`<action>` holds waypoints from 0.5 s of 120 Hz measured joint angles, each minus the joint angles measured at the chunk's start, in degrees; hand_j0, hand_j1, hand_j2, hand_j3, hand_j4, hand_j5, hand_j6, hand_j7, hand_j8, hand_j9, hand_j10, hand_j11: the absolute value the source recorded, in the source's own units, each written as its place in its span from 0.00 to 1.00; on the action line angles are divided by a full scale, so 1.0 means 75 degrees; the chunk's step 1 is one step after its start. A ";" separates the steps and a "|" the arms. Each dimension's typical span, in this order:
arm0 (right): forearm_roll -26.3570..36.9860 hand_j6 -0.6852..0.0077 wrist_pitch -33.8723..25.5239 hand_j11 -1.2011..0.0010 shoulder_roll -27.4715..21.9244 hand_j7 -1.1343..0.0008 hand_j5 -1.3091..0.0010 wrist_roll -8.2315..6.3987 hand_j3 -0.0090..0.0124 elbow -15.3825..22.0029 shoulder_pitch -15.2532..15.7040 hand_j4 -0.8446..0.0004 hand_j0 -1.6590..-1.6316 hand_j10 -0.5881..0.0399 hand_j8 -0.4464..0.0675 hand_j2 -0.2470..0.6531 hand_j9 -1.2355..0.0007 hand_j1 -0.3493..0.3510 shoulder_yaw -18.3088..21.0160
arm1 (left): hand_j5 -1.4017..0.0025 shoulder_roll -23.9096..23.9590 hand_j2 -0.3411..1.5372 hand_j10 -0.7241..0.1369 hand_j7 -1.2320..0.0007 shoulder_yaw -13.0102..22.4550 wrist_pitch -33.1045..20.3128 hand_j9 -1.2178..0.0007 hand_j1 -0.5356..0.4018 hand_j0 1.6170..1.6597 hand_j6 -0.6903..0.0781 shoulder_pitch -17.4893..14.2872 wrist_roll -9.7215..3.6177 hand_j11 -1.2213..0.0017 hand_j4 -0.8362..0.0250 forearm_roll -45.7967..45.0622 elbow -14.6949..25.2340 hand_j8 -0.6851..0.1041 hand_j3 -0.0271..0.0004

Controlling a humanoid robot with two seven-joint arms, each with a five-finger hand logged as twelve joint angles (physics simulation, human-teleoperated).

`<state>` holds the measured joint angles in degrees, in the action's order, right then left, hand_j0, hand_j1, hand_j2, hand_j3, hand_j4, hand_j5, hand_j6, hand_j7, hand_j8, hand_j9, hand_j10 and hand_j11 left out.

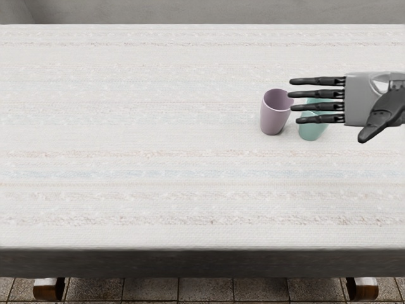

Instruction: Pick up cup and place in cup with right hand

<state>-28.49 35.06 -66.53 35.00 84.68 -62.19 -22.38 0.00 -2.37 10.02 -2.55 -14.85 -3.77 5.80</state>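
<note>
Reaching is judged the step in hand: the green cup is partly hidden by the right hand, its fingers outstretched (nothing held), beside the purple cup. Next, one cup must be grasped.

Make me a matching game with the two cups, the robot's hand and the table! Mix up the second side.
1. Purple cup
2. Green cup
3. Right hand
4. Table

A. Has faint stripes across its top
B. Open, holding nothing
C. The cup nearer the picture's right edge
D. The cup farther left in the picture

Right pairs: 1-D, 2-C, 3-B, 4-A
</note>
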 joint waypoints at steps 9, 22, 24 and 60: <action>-0.0002 1.00 0.0000 1.00 0.0033 1.00 1.00 0.0000 0.42 -0.0006 0.0002 1.00 0.04 0.94 0.88 0.27 1.00 0.00 0.0010 | 1.00 0.0000 0.18 0.84 1.00 -0.0004 0.0001 1.00 0.94 0.96 0.90 0.0008 0.0000 1.00 0.97 0.0000 -0.0001 0.87 0.98; 0.0025 1.00 0.0000 1.00 0.0078 1.00 1.00 0.0000 0.42 -0.0035 -0.0033 1.00 0.04 0.94 0.88 0.27 1.00 0.00 0.0010 | 1.00 0.0000 0.18 0.84 1.00 -0.0014 0.0000 1.00 0.94 0.96 0.90 0.0012 0.0000 1.00 0.97 -0.0001 0.0000 0.87 0.98; 0.0056 1.00 0.0000 1.00 0.0085 1.00 1.00 0.0000 0.42 -0.0045 -0.0064 1.00 0.04 0.94 0.88 0.27 1.00 0.00 0.0007 | 1.00 0.0000 0.18 0.84 1.00 -0.0017 0.0000 1.00 0.94 0.96 0.90 0.0012 0.0000 1.00 0.97 -0.0001 0.0000 0.87 0.98; 0.2293 0.99 -0.0003 1.00 0.1439 1.00 1.00 0.0000 0.42 -0.0392 -0.1515 1.00 0.04 0.94 0.87 0.27 1.00 0.00 0.0063 | 1.00 0.0000 0.18 0.84 1.00 -0.0036 0.0000 1.00 0.94 0.96 0.90 0.0000 0.0000 1.00 0.97 0.0007 -0.0007 0.87 0.98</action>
<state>-11.30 35.04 -55.74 35.00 81.74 -73.55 -21.91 0.00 -2.65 10.02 -2.54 -14.85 -3.72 5.75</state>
